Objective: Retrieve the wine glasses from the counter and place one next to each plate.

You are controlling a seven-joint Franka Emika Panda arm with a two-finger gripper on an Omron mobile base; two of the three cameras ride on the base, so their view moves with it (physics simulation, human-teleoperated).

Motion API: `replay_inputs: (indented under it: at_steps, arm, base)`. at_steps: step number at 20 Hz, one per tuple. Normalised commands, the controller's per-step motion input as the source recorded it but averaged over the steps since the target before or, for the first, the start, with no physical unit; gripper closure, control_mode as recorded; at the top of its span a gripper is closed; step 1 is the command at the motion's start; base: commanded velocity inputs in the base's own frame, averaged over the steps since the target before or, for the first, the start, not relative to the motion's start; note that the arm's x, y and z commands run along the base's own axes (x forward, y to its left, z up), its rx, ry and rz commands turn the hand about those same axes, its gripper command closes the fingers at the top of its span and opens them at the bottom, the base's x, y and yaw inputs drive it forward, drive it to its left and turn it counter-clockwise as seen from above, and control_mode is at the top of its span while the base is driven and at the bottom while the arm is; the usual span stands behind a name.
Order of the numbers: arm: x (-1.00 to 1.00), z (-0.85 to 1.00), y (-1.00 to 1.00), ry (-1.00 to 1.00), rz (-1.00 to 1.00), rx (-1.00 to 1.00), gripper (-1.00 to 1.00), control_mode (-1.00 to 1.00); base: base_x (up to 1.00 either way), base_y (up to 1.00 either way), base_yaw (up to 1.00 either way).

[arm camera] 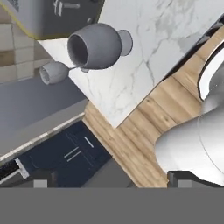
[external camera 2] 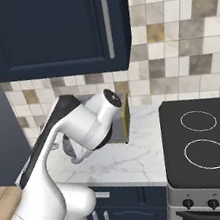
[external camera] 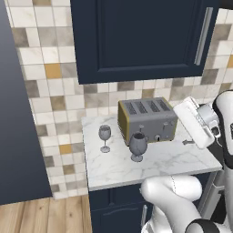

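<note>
glasses: both wine glasses point(external camera: 138, 146) point(external camera: 104, 138) untouched on counter point(external camera: 159, 164), frame centre
end effector point(arm camera: 109, 183): spread, empty
plates: unseen; all placing remains

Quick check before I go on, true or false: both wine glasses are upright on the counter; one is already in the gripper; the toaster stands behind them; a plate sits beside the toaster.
1. Both wine glasses, the darker glass and the paler glass, stand upright on the counter. True.
2. One glass is in the gripper. False: it is open and holds nothing.
3. The toaster stands behind them. True.
4. A plate sits beside the toaster. False: none is visible there.
</note>
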Motion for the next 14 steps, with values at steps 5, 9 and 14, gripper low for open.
replay_inputs:
  at_steps: [5,9,14]
  arm:
    - [0.12,-0.13,0.06,0.25,-0.27,-0.01,-1.00,-1.00]
    - [0.09,-0.28,-0.03,0.07,-0.04,0.17,-1.00,-1.00]
    - [0.20,-0.38,-0.14,0.00,0.01,0.13,-1.00,-1.00]
  base:
    - [0.00,0.00,0.00]
    - [0.00,0.00,0.00]
    - [0.00,0.00,0.00]
